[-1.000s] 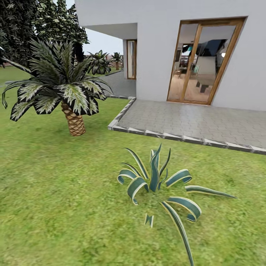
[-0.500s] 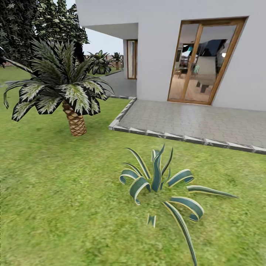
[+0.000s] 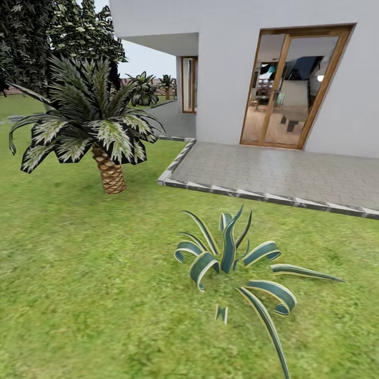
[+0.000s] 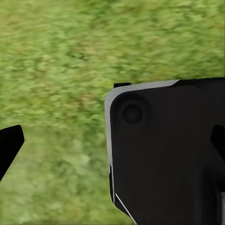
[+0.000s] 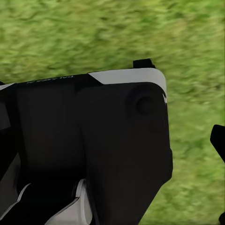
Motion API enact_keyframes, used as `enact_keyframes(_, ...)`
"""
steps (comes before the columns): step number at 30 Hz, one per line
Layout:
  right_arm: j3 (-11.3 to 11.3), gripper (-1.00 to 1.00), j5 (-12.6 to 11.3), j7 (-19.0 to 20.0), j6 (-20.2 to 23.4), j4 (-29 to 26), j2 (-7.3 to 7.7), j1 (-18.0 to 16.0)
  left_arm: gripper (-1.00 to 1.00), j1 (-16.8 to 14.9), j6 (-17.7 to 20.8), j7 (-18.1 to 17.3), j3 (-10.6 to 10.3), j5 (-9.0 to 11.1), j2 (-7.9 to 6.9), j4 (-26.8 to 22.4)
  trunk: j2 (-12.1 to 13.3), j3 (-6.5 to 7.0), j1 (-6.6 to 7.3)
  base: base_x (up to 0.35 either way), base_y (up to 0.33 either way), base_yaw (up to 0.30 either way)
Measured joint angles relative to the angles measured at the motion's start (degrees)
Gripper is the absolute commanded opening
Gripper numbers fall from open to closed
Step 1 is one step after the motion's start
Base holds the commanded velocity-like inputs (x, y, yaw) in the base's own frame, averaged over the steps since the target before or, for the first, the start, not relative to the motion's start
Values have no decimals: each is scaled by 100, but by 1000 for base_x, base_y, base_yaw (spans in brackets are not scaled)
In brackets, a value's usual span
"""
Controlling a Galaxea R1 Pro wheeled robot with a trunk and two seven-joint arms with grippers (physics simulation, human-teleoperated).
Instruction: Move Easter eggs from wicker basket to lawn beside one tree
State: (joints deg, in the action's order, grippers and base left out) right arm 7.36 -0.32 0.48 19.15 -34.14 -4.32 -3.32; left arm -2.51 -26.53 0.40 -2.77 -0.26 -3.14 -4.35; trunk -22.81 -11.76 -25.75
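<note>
The Easter eggs and the wicker basket are out of view. Bright green lawn (image 3: 79,263) fills the near ground of the garden in the head view. In the left wrist view my left gripper (image 4: 117,150) is open, one black fingertip (image 4: 9,145) at each side of the picture, nothing between them, with grass and a black part of my body beyond. The right gripper (image 5: 112,140) also stands open and empty over grass, with one fingertip (image 5: 219,140) at the picture's edge.
A short palm (image 3: 108,173) with a scaly trunk stands on the left. A spiky striped agave (image 3: 231,263) grows just ahead. Grey paving (image 3: 273,173) with a raised kerb lies before the white house (image 3: 221,79) and its glass door (image 3: 287,89). Dark foliage (image 3: 31,42) rises far left.
The whole head view has shifted a little. The palm and the agave now sit slightly further right in the picture, so the camera has moved and not the plants.
</note>
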Motion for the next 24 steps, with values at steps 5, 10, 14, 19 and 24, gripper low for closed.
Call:
enact_keyframes(5, -1, 100, 0, 0, -1, 0, 0, 0, 100, 0, 0, 0, 2, -1, 0, 0, 0, 0, 0, 0, 168, 0)
enact_keyframes(10, -2, 100, 0, 0, -3, 1, 0, 0, 100, 0, -1, 0, 2, 1, 0, 0, 0, 0, 0, 0, 190, 0)
enact_keyframes(14, -1, 100, 0, 0, -3, 0, 0, 0, 100, 0, 0, 0, 2, -1, 0, -2, 0, 0, 0, 0, 174, 0)
enact_keyframes(19, -2, 100, 0, 0, -7, 1, 0, 0, 100, 0, -1, 0, 2, 1, 0, 0, 0, 0, 0, 0, 218, 0)
enact_keyframes(24, 3, 100, 0, 1, -13, 1, 4, 0, 100, 0, -1, 0, 3, 1, 0, -1, 0, 0, 0, 0, 248, 0)
